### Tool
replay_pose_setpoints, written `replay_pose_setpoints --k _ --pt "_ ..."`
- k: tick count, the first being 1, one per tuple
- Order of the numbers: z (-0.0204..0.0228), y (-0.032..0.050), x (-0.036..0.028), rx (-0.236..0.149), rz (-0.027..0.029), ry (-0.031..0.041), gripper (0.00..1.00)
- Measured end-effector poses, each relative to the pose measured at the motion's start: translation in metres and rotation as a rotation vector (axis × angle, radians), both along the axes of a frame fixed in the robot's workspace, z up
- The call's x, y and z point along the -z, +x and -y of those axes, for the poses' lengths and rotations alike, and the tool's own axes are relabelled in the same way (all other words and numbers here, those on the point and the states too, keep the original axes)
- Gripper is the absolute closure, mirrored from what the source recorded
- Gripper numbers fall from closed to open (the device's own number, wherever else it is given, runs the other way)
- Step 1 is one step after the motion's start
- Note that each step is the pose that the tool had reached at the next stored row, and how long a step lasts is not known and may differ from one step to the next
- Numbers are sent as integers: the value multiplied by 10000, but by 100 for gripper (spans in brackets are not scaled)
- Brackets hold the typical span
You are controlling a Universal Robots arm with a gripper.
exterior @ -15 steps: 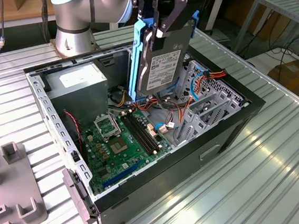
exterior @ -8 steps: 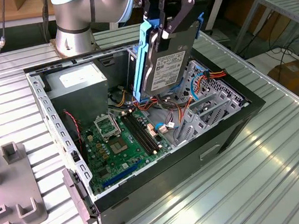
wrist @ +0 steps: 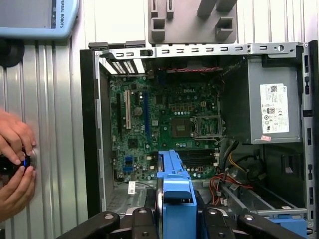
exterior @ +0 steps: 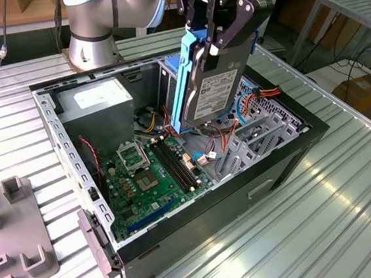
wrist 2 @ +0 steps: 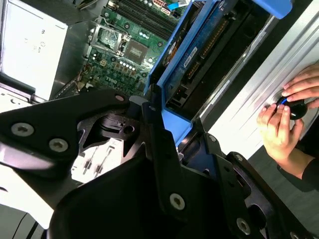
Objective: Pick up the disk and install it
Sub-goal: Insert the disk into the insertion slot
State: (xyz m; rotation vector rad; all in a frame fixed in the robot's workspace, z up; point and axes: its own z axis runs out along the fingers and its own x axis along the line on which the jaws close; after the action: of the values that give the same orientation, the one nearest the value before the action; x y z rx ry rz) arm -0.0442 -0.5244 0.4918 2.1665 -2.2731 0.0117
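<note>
The disk (exterior: 217,91) is a grey-silver drive with a white label, framed by a bright blue bracket (exterior: 183,80). It hangs upright, slightly tilted, above the open computer case (exterior: 292,158), over the cables and the metal drive bay (exterior: 257,132). My gripper (exterior: 214,41) is shut on its upper end. In both wrist views the blue bracket (wrist 2: 172,69) (wrist: 174,196) stands out between the black fingers (wrist 2: 159,149) (wrist: 142,221), with the green motherboard (wrist: 164,119) beyond it.
A grey power-supply box (exterior: 96,103) sits in the case's far corner. Orange and red cables (exterior: 260,95) lie beside the bay. A person's hands (wrist 2: 284,124) (wrist: 15,164) rest on the ribbed metal table beside the case. A grey fixture (exterior: 11,241) stands at the exterior view's left.
</note>
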Motion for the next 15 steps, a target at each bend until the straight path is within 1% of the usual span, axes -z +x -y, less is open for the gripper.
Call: replay_pose_setpoints --k 1,2,11,15 --pt "14 1 0 0 0 -5 63" --pt "23 20 0 1 0 -5 63" --pt "28 175 2 1 0 -17 63" --pt "28 187 3 0 0 -17 63"
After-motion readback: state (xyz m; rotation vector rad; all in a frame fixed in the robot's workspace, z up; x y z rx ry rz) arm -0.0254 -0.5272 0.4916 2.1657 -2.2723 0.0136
